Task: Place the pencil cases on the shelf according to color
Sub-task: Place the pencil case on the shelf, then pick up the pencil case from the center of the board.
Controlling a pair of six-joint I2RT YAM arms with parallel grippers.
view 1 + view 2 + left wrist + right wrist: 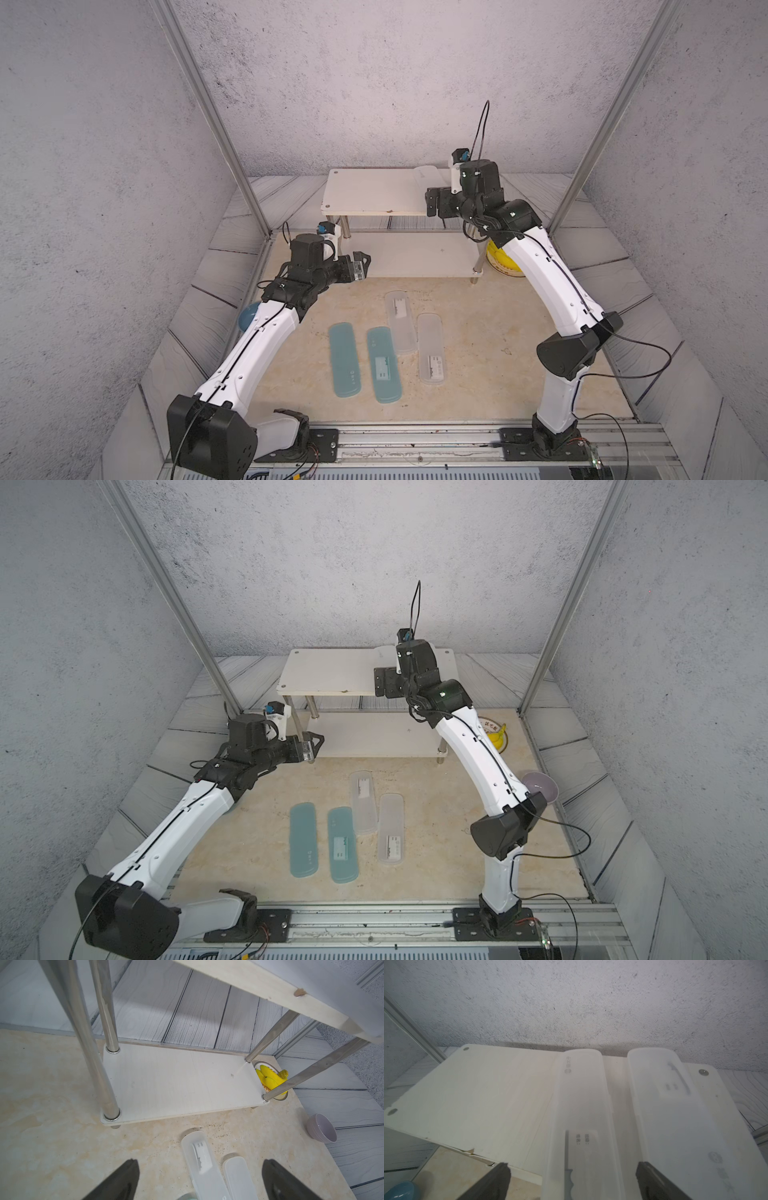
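Two frosted white pencil cases (581, 1105) are laid side by side, slightly apart, on the top board of the shelf (365, 191), toward its right end. The right arm is raised from its base and bent forward at the elbow, with its wrist brought level over the front of that board. The right gripper (573, 1167) is held with its jaws spread wide, one to each side of the case nearer the board's middle, and neither jaw is seen touching it. The left arm is stretched forward and kept low, its forearm sloping up from the elbow. The left gripper (360, 261) is pointed at the lower board beside the shelf's left front leg; its jaws are also opened wide and nothing is held. Four more cases are left on the table (478, 374): two teal cases (344, 359) lie parallel, and two frosted table cases (431, 349) lie just to their right.
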